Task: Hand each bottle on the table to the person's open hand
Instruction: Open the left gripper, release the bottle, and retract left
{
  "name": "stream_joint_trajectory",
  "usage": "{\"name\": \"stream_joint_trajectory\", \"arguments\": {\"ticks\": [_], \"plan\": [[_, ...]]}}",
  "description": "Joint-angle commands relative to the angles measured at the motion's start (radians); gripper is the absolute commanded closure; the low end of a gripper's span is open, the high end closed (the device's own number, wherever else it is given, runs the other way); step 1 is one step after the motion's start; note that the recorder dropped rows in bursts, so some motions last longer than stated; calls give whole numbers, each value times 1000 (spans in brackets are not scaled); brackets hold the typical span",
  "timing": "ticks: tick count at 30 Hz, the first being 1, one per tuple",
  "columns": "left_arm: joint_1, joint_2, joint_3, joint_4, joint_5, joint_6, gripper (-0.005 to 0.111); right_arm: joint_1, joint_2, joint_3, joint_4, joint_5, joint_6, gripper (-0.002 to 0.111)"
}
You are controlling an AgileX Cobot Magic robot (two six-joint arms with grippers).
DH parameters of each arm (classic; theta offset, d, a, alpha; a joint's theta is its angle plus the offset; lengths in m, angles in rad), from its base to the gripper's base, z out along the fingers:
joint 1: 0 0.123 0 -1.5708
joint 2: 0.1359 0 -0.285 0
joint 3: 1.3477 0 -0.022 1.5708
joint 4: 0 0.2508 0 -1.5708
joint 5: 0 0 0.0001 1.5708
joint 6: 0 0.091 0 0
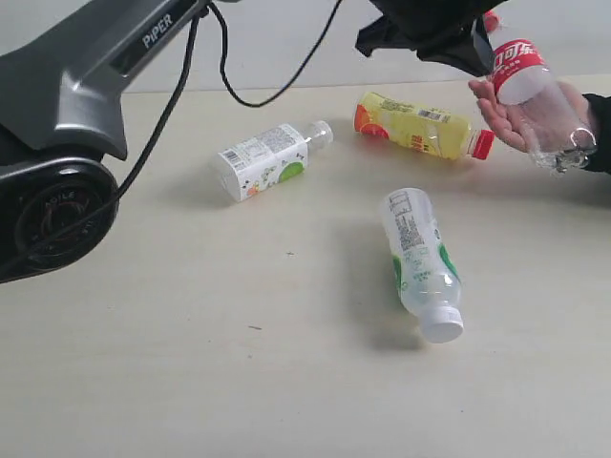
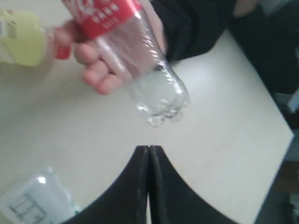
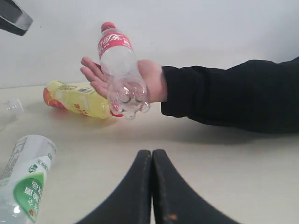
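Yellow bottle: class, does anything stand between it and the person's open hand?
On the table, nothing: the yellow bottle lies right beside the hand. But the red-labelled bottle already fills that palm.

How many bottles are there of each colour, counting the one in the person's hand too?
clear bottle with red label: 1
yellow bottle: 1
green-and-white labelled bottle: 1
short white-labelled bottle: 1
Total: 4
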Motion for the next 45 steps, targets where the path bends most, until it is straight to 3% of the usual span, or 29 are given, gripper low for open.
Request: {"name": "stream_joint_trajectory", "arguments": {"ticks": [1, 4, 12, 18, 21, 25, 27, 28, 33, 36, 41, 45], "plan": [[-80, -77, -2, 160, 7, 8, 107, 3, -5, 5, -1, -7, -1, 108], [-132, -112, -2, 232, 7, 16, 107, 3, -5, 5, -1, -7, -1, 108], [-235, -207, 52, 258, 7, 62, 107, 3, -5, 5, -1, -7, -1, 108], [-349, -399, 406, 572, 7, 61, 107, 3, -5, 5, -1, -7, -1, 108], [-359, -549, 697, 772, 7, -17, 107, 3, -5, 5, -1, -7, -1, 108], [-294, -771, 1113, 918, -62, -77, 107, 3, -5, 5, -1, -7, -1, 108], [-192, -847, 1270, 931, -123, -73, 107, 3, -5, 5, -1, -7, -1, 108], [-99, -876, 1330, 929, -154, -71, 107, 3, -5, 5, -1, -7, -1, 108], [97, -863, 1374, 851, -216, -7, 107, 3, -5, 5, -1, -7, -1, 108], [161, -829, 1371, 789, -255, 126, 107, 3, -5, 5, -1, -7, -1, 108], [175, -762, 1369, 796, -305, 217, 107, 3, -5, 5, -1, -7, -1, 108], [179, -761, 1380, 737, -387, 50, 107, 3, -5, 5, -1, -7, -1, 108]]}}
